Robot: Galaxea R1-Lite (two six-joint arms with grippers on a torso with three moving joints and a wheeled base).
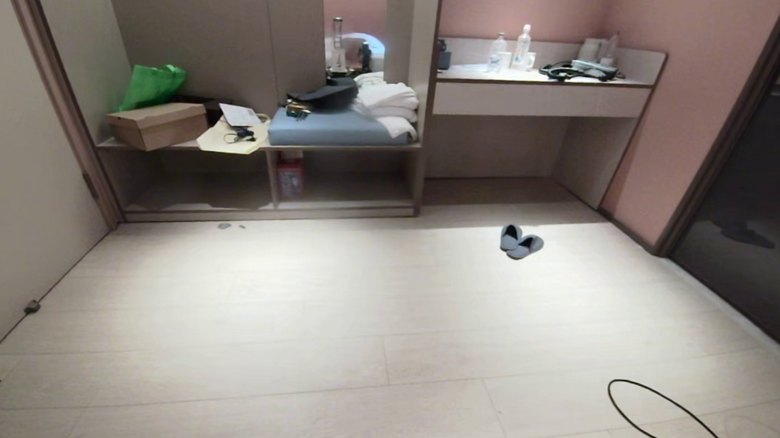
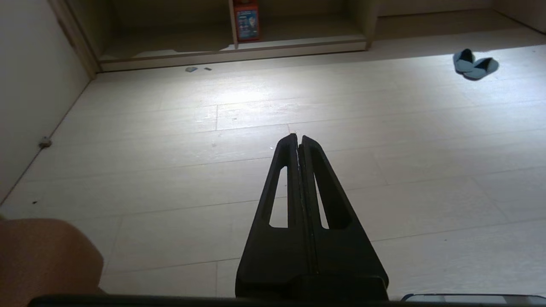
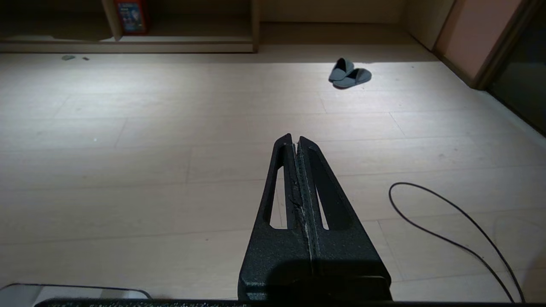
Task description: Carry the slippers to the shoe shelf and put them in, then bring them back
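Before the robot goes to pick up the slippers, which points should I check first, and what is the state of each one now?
1. Slippers visible and reachable on the open floor: ok, they lie together as a pair, to the right of the shelf unit.
2. Left gripper free: ok, shut, holding nothing.
3. Right gripper free: ok, shut, holding nothing; it likely must open before grasping.
4. Path to the slippers: ok, bare floor ahead; the black cable loops on the floor at the right, so steer around it.
5. Shoe shelf has room: ok, only a red box stands by the divider.
6. Slippers' facing for a grasp: cannot tell.
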